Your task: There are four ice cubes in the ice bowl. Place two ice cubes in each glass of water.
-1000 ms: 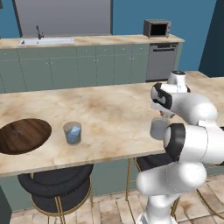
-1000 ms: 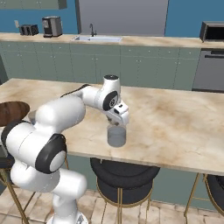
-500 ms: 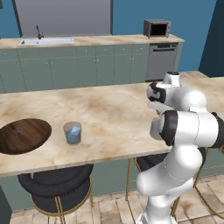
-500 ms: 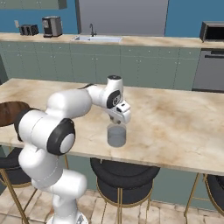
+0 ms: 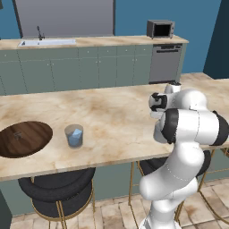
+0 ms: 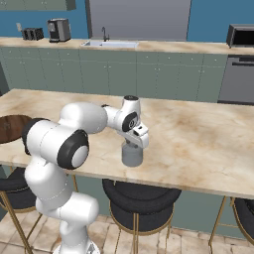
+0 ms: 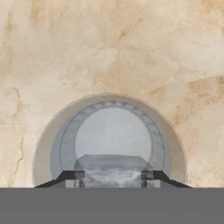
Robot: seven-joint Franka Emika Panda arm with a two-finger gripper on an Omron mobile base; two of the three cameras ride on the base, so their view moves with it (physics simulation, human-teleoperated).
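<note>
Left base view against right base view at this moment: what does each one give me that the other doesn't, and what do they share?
Left base view's own: the glass of water beside the ice bowl, with two ice cubes in it. Right base view's own: the gripper directly above the other glass, plus a coffee machine and a toaster on the back counter. Shared: the marble island counter, the ice bowl, the sink and the microwave.
</note>
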